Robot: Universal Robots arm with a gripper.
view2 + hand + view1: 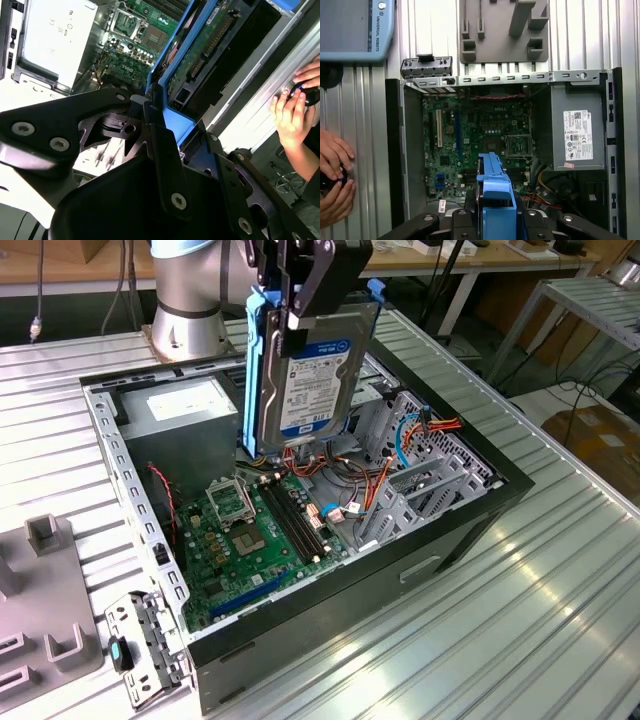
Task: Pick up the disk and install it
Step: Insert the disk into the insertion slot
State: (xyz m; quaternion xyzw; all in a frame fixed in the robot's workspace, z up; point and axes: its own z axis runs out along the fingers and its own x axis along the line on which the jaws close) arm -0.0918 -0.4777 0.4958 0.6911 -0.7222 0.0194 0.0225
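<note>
While the gripper (298,325) is clamped on the disk (315,390) at its upper end, the disk hangs with its long axis near vertical above the motherboard (250,530) of the open case (470,530) on the ribbed table (560,590), drive bays (420,455) close at the exterior view's right.

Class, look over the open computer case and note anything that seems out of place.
The disk hangs on edge in the gripper above the motherboard, not in a bay; a person's hands are beside the case.

End effector (298,325) tight on the disk (312,380)
</note>
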